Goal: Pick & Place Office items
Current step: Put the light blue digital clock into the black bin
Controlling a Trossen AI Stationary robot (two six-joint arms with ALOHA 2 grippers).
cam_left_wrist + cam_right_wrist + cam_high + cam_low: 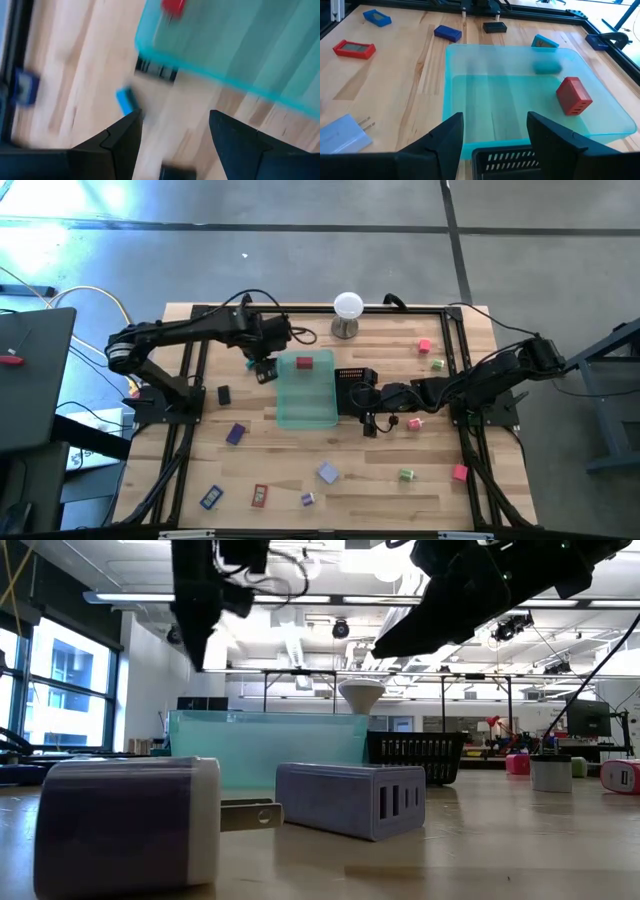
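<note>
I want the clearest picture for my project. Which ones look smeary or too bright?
Left wrist view: motion-smeared, the translucent green plastic tray and small red block streaked. High view: window glare on the floor, top left. Low view: ceiling lights bloom. Right wrist view: sharpest.

I see a translucent teal-green tray w/ a red block in it, black mesh tray beside. Pink block, green bit, purple block, pale wood table.
</note>
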